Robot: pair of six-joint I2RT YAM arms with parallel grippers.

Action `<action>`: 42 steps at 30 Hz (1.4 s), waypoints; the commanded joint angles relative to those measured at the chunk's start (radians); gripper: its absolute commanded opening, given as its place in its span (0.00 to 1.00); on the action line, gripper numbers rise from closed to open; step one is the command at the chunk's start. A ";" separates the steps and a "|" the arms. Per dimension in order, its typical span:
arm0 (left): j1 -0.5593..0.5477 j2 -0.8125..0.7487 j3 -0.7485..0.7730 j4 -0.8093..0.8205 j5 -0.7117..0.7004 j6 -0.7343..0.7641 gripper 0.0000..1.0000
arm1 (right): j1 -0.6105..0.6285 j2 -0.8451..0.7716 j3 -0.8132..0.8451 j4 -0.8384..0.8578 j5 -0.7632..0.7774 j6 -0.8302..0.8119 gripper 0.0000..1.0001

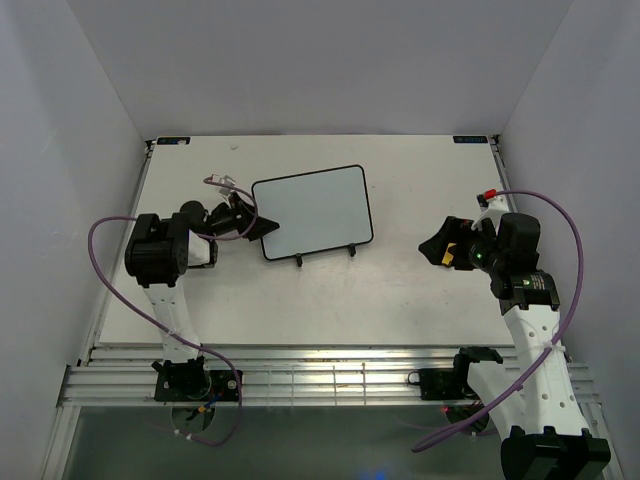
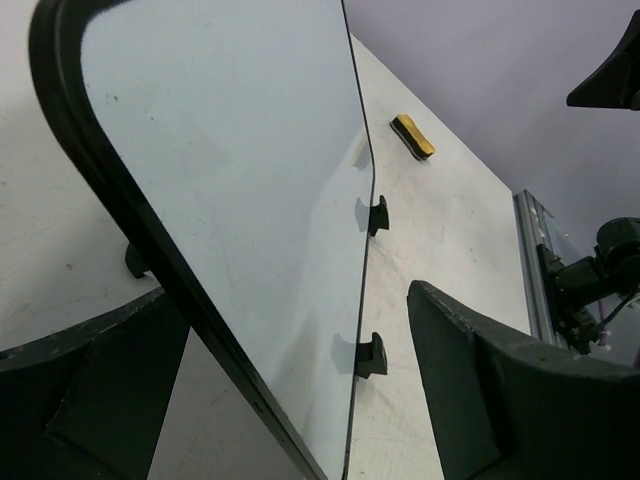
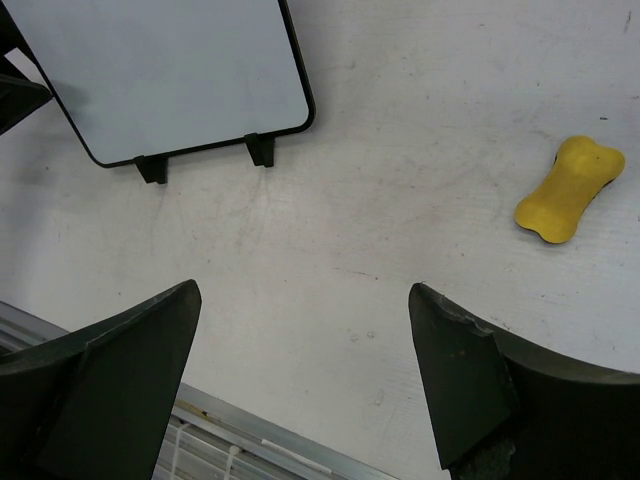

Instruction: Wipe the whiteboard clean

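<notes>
The whiteboard (image 1: 312, 212) leans on its black wire stand at the table's middle, and its surface is blank. It fills the left wrist view (image 2: 230, 180) and shows at the top left of the right wrist view (image 3: 160, 70). My left gripper (image 1: 266, 228) is open, with its jaws on either side of the board's lower left edge (image 2: 300, 400). The yellow eraser (image 3: 570, 188) lies on the table to the right of the board and also shows in the left wrist view (image 2: 412, 136). My right gripper (image 1: 433, 247) is open and empty above the table (image 3: 305, 320), beside the eraser.
The stand's two black feet (image 1: 325, 254) stick out in front of the board. The aluminium rail (image 1: 330, 375) runs along the near table edge. White walls close in the back and both sides.
</notes>
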 commanded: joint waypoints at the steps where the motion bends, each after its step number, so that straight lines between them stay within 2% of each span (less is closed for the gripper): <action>1: -0.001 -0.093 0.000 0.053 -0.040 0.089 0.98 | 0.006 -0.006 0.005 0.030 -0.016 -0.014 0.90; 3: 0.004 -0.156 -0.011 -0.076 -0.143 0.208 0.98 | 0.006 -0.003 0.008 0.028 -0.016 -0.017 0.90; 4: 0.004 -0.174 -0.011 -0.204 -0.171 0.244 0.98 | 0.006 -0.003 0.009 0.025 -0.014 -0.017 0.90; 6: 0.005 -0.208 -0.001 -0.328 -0.186 0.317 0.98 | 0.006 -0.003 0.011 0.026 -0.014 -0.017 0.90; 8: 0.005 -0.229 -0.002 -0.365 -0.200 0.342 0.98 | 0.006 -0.005 0.009 0.029 -0.017 -0.015 0.90; 15: 0.024 -0.306 -0.043 -0.463 -0.274 0.350 0.98 | 0.008 -0.006 0.017 0.022 -0.019 -0.023 0.90; 22: 0.041 -0.456 -0.036 -0.672 -0.539 0.365 0.98 | 0.008 -0.008 0.028 0.016 -0.008 -0.032 0.90; 23: 0.042 -0.485 -0.024 -0.704 -0.623 0.367 0.98 | 0.008 -0.008 0.028 0.017 -0.003 -0.032 0.90; 28: 0.045 -0.584 0.061 -1.001 -0.830 0.362 0.98 | 0.038 -0.003 0.051 -0.012 0.130 -0.058 0.90; 29: 0.045 -0.584 0.061 -1.002 -0.869 0.356 0.98 | 0.043 0.000 0.057 -0.015 0.153 -0.060 0.90; 33: 0.045 -0.743 0.131 -1.277 -1.043 0.341 0.98 | 0.061 0.013 0.091 -0.046 0.243 -0.066 0.90; 34: 0.045 -0.769 0.148 -1.326 -1.064 0.345 0.98 | 0.069 0.013 0.106 -0.050 0.263 -0.066 0.90; 35: 0.045 -0.795 0.169 -1.465 -1.081 0.344 0.98 | 0.072 0.015 0.115 -0.065 0.270 -0.069 0.90; 39: 0.045 -0.927 0.249 -1.723 -1.064 0.368 0.98 | 0.072 0.023 0.203 -0.145 0.325 -0.099 0.90; 42: 0.034 -1.117 0.198 -1.767 -1.087 0.381 0.98 | 0.074 0.013 0.267 -0.191 0.351 -0.121 0.90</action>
